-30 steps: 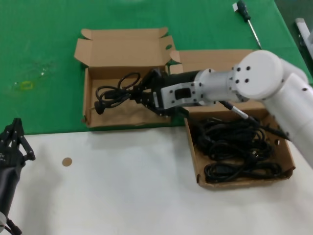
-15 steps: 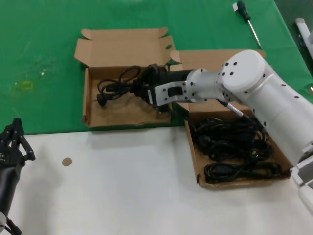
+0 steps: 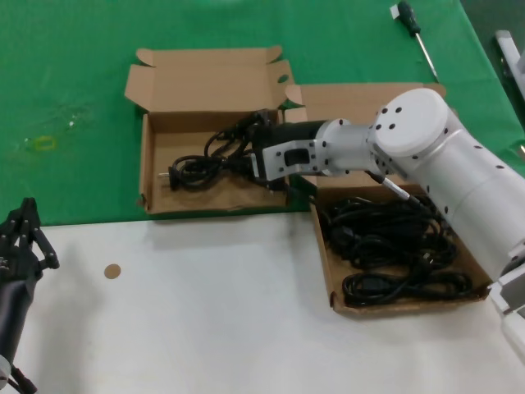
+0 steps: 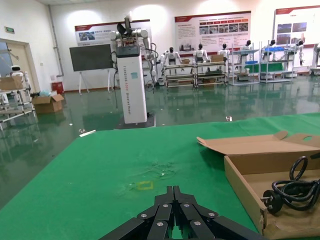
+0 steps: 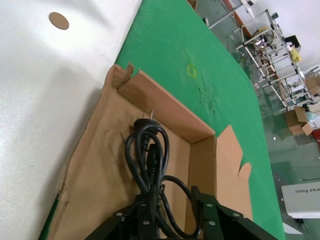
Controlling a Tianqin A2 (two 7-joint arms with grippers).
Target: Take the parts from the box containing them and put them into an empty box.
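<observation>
The right gripper [image 3: 246, 156] is opening around 1 coiled cable [image 3: 201, 168], which lies in the receiving box [image 3: 152, 197] at about 10 o'clock in the head view. That transfer is nearly done, but a pile of cables [image 3: 394, 246] remains in the source box [image 3: 328, 271] at 4 o'clock. Only the right wrist view shows the fingers [image 5: 142, 220] parted around the cord; the left gripper [image 4: 172, 220], idle at 8 o'clock, has its fingers together and empty.

Right arm [image 3: 443, 164]: glossy white shell; large rounded joint housing with small dark screw holes on its face. Forearm section light grey, with a dark rectangular recess on its side, ending in a black wrist. Thin black cable runs off the housing. Right claw [image 3: 246, 152]: black linkage fingers with silver pivot screws. Left claw [image 4: 172, 212]: black, same silver-riveted linkages.
</observation>
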